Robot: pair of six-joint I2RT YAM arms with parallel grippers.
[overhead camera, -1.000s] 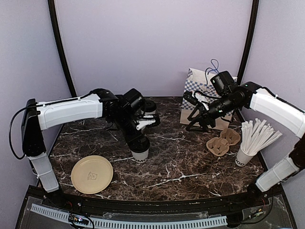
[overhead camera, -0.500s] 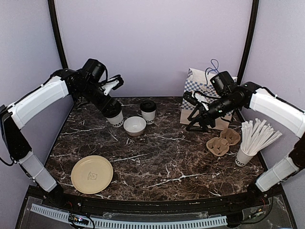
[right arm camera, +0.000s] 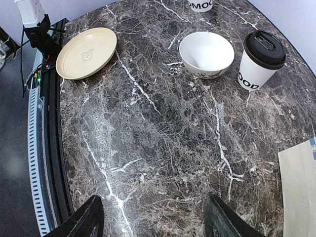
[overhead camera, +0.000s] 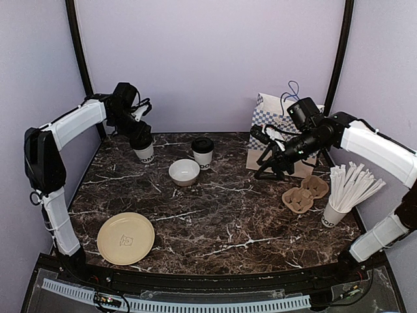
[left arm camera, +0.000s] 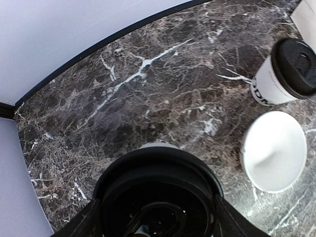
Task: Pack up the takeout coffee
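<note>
Upper left: left gripper (overhead camera: 139, 137) pinching lidded coffee cup (overhead camera: 144, 154). Right gripper (overhead camera: 272, 171) spread, empty, by paper bag (overhead camera: 272, 116). Likely step: placing cup at back left. Next: let go of cup.

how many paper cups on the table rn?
3. The lidded cup stands back centre beside the bowl; the back-left cup is held by the left gripper; the stick cup is at the right edge. The bag hides its inside.

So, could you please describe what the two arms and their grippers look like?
The left arm and right arm have white shells, black joints and thin black cables along them. The left gripper and right gripper are black with two fingers.
</note>
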